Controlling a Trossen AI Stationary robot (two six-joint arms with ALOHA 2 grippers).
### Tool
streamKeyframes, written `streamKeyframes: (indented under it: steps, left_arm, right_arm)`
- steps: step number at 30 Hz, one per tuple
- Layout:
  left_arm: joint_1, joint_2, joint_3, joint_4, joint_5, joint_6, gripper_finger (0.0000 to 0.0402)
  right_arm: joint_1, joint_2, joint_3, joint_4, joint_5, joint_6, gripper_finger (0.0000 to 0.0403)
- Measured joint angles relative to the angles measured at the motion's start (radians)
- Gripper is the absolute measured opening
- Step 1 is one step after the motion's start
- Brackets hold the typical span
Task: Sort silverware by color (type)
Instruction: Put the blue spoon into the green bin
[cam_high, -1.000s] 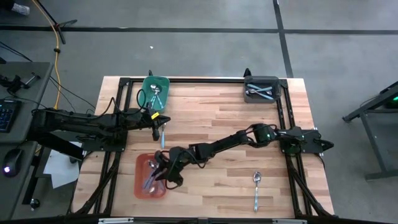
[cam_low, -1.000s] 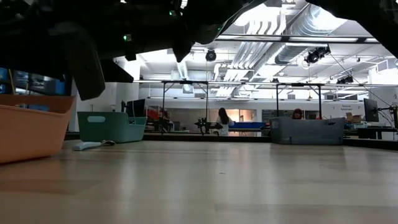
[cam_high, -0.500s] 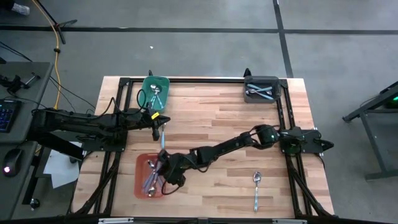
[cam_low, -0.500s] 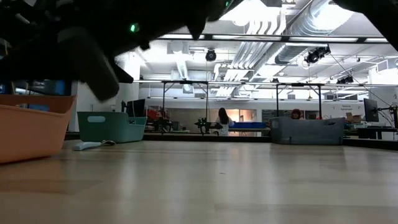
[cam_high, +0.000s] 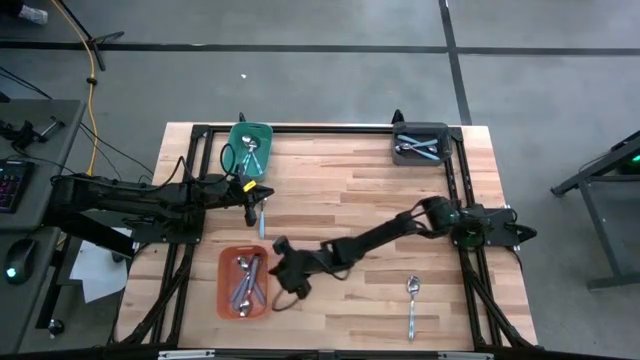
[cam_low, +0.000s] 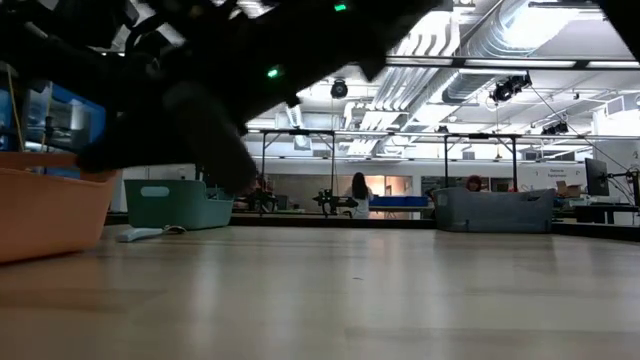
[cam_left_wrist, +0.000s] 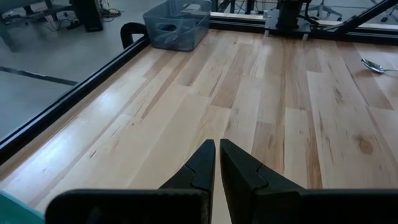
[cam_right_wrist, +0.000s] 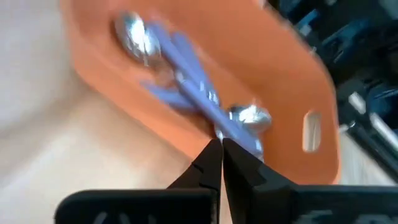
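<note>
- The orange bin (cam_high: 244, 284) near the bench's (cam_high: 350, 190) front-left holds a bundle of purple-handled spoons (cam_high: 246, 280); their shiny bowls and handles show clearly in the right wrist view (cam_right_wrist: 186, 87).
- The teal bin (cam_high: 250, 148) at the back-left holds spoons (cam_high: 251, 152), and the grey bin (cam_high: 420, 143) at the back-right holds a few more (cam_high: 418, 150).
- Two pieces look unsorted: a spoon (cam_high: 412, 303) lying alone near the front-right, and a light-blue-handled piece (cam_high: 262, 218) on the wood just beside the left end effector (cam_high: 251, 211).
- The right end effector (cam_high: 280, 250) sits just beside the orange bin's right wall, clenched with nothing between its fingers.
- The left end effector hovers between the teal and orange bins, fingers pressed together, empty (cam_left_wrist: 217, 168).
- Judged from this, most of the sorting is done; two pieces remain.
</note>
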Motion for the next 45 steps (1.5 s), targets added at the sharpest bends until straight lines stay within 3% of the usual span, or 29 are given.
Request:
streamKeyframes:
  steps: [7,11,14,18,21,24,30,35,40,45]
  left_arm:
    - [0.0,0.0,0.0,0.004,0.0,0.002,0.0015]
    - [0.0,0.0,0.0,0.008,0.0,0.002,0.0015]
    - [0.0,0.0,0.0,0.007,0.0,0.0,0.0015]
    - [0.0,0.0,0.0,0.007,0.0,-0.002,0.0015]
    - [-0.001,0.0,0.0,0.008,0.004,-0.01,0.0015]
    - [-0.001,0.0,0.0,0.008,0.004,-0.019,0.0015]
    - [-0.001,0.0,0.0,0.002,0.008,-0.019,0.0015]
    - [-0.001,0.0,0.0,0.001,0.008,-0.018,0.0015]
    - [-0.001,0.0,0.0,0.0,0.008,-0.018,0.0015]
    - [-0.001,0.0,0.0,0.0,0.016,-0.024,0.0015]
  right_arm:
    - [0.032,-0.238,-0.386,0.249,0.109,0.149,0.0]
    - [0.076,-0.39,-0.535,0.251,0.209,0.276,0.0]
    - [0.125,-0.496,-0.593,0.112,0.276,0.462,0.0]
    - [0.195,-0.604,-0.59,-0.266,0.314,0.869,0.0]
    - [0.251,-0.636,-0.56,-0.546,0.263,1.214,0.0]
    - [0.312,-0.649,-0.529,-0.698,0.168,1.517,0.0]
    - [0.454,-0.65,-0.473,-0.829,-0.002,2.026,0.0024]
    - [0.548,-0.65,-0.462,-0.885,-0.042,2.442,0.0081]
    - [0.596,-0.625,-0.461,-1.042,-0.111,2.698,0.0133]
    - [0.599,-0.59,-0.461,-1.135,-0.152,2.745,0.015]
